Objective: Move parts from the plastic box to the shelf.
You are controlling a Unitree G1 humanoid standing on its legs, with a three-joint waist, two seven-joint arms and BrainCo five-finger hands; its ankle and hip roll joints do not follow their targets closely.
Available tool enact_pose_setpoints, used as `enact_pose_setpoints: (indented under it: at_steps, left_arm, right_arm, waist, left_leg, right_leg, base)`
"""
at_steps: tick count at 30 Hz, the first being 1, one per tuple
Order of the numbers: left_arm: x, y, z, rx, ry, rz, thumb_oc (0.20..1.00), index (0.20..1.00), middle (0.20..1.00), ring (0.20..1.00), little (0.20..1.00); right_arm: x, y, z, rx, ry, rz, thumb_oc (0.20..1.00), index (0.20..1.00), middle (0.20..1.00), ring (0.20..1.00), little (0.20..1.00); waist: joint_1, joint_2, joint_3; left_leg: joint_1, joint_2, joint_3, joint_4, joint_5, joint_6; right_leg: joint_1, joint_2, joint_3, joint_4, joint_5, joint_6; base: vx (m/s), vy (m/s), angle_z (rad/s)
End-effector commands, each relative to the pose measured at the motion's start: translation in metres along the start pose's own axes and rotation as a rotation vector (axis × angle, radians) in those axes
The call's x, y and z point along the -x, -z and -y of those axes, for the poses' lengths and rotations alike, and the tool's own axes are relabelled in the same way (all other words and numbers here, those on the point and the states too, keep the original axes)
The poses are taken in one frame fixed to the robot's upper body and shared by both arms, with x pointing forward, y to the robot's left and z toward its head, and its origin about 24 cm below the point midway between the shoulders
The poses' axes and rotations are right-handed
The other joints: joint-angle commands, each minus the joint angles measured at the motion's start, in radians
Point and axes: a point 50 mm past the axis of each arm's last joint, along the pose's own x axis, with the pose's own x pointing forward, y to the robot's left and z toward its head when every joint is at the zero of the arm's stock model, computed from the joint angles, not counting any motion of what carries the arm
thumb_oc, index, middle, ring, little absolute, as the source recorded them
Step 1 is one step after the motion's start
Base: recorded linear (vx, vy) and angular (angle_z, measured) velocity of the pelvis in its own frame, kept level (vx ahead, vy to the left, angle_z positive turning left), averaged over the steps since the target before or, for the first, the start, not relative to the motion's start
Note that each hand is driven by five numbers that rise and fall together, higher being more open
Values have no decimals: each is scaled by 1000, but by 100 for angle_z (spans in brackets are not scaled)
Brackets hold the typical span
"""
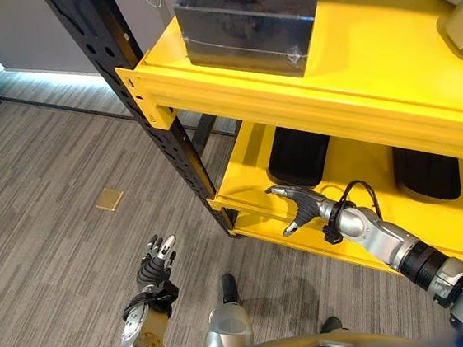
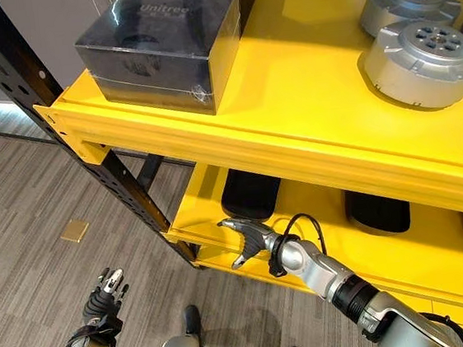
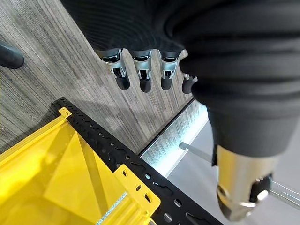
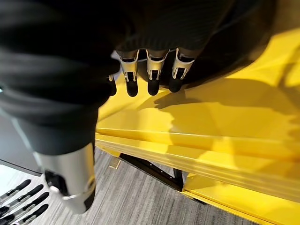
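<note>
Cut off by the frame edges: silver round parts (image 2: 422, 52) on the upper shelf (image 2: 307, 107); dark pads (image 2: 376, 210) half hidden beneath its lip.

Shelf (image 2: 316, 107) boards bright yellow, upright post (image 1: 122, 77) black with punched slots. Box (image 2: 164, 44) on the upper board glossy black. Round parts (image 2: 422, 52) beside it silver-grey with dark holes on top. Dark pads (image 1: 297, 155) on the lower board plain black. Floor (image 1: 40, 169) grey carpet, fine striped weave, one small tan square (image 1: 109, 199) set in it. Both hands: silver fingers, dark tips, black ribbed covers — right hand (image 1: 298, 203), left hand (image 1: 156, 262).
</note>
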Motion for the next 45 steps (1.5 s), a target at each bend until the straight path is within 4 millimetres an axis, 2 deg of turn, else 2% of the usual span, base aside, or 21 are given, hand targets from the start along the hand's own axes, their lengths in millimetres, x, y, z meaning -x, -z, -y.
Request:
enact_pose_setpoints:
  at_steps: [1,23,38,45]
  left_arm:
    - [-5,-10,4,-48,29,56,1000,1000,1000,1000,1000]
    - [-5,2,6,-37,25,39,1000,1000,1000,1000,1000]
    - [-6,5,8,-31,25,28,1000,1000,1000,1000,1000]
    - [-5,7,8,-35,39,24,1000,1000,1000,1000,1000]
  right_arm:
    - [-9,-16,20,76,61,69,1000,1000,1000,1000,1000]
    - [-10,4,24,32,196,-47,1000,1000,1000,1000,1000]
    - [-13,7,31,23,235,-73,1000,1000,1000,1000,1000]
    - [-14,-5,20,22,100,4,1000,1000,1000,1000,1000]
  waist:
    - [21,14,-12]
    - [7,24,-22]
    - [5,30,-23]
    - [-1,27,-21]
  left_leg:
    - [31,38,1,66,-53,-15]
    - [37,42,7,66,-48,-18]
    - [38,44,8,71,-48,-19]
    - [36,43,15,76,-52,-17]
  right_leg:
    - [-92,-21,-4,194,-36,-8]
    - [-93,-24,-4,203,-39,-12]
    - [-95,-26,-4,212,-44,-17]
    - [-99,-27,-1,212,-43,-16]
  base:
    - [0,0,0]
    - [0,0,0]
    - [0,0,0]
    - [0,0,0]
